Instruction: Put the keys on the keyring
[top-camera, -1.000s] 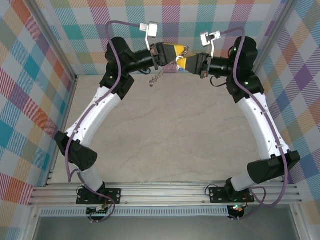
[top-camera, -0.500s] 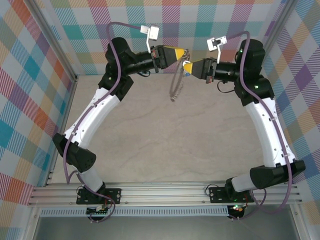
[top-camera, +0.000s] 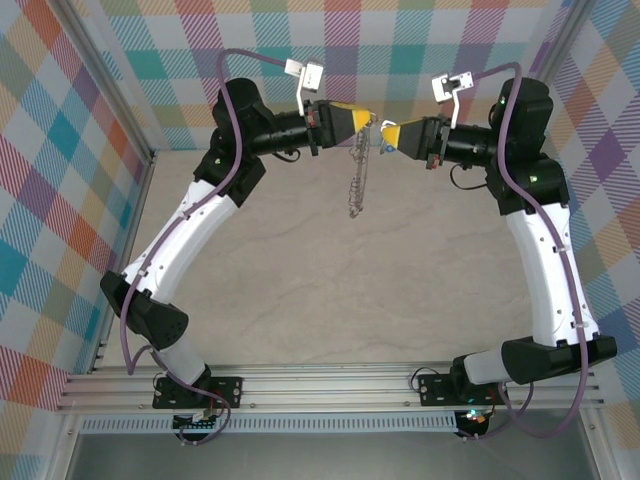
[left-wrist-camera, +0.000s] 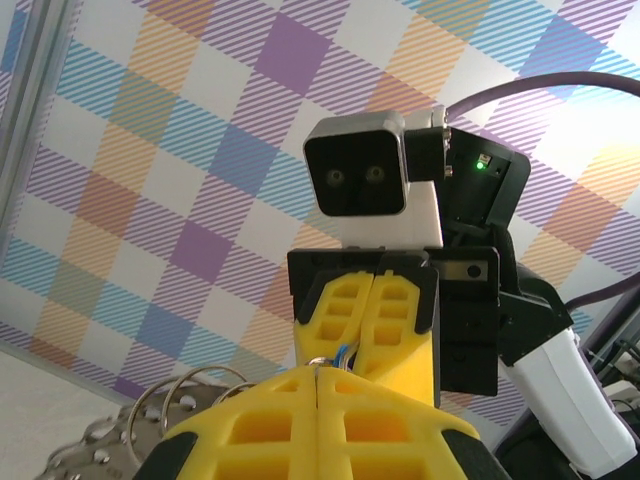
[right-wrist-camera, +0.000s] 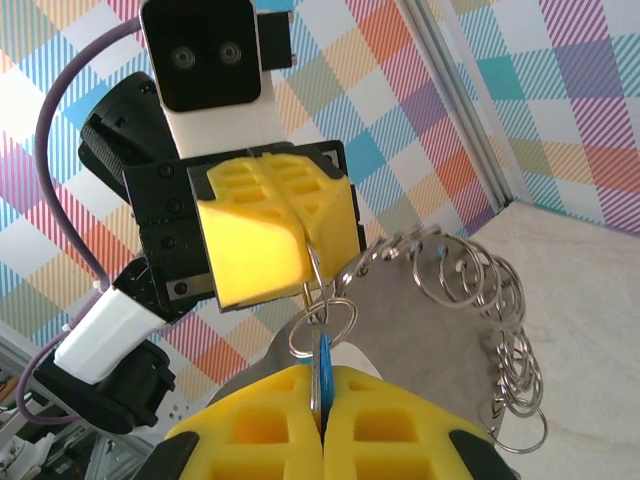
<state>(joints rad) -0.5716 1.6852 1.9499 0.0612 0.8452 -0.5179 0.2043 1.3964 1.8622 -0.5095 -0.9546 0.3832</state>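
Keyring, top external view: it is hanging edge-on from the left gripper over the far part of the table, its long axis running from the fingertips down toward the tabletop. The right gripper is facing it, tips nearly meeting.

Left wrist view: the left gripper is pressing its fingers fully together, with keyring loops trailing lower left.

Right wrist view: the right gripper is clamping the blue key edge-on, long axis in line with the fingers. The left gripper is pinching the keyring, which is curving away rightward.
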